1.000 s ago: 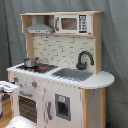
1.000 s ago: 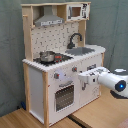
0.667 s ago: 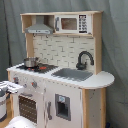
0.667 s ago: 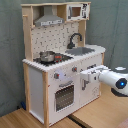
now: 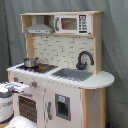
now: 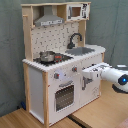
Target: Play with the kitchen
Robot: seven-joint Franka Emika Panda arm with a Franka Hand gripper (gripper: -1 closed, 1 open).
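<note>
- At the front panel of the tall white and light-wood toy kitchen (image 6: 60,65), the white robot gripper (image 6: 86,73) is reaching in near the knobs; cannot tell if fingers are apart or together.
- Just beside it: oven door (image 6: 64,96) looking closed, small knobs (image 6: 74,70) above it.
- Small metal pot (image 5: 31,62) is sitting on the stove; black faucet (image 5: 84,59) is standing behind the grey sink (image 5: 75,74).
- Step, as a judgement: approaching a front control.
- Next move is calling for fine alignment with a knob or the door handle.
</note>
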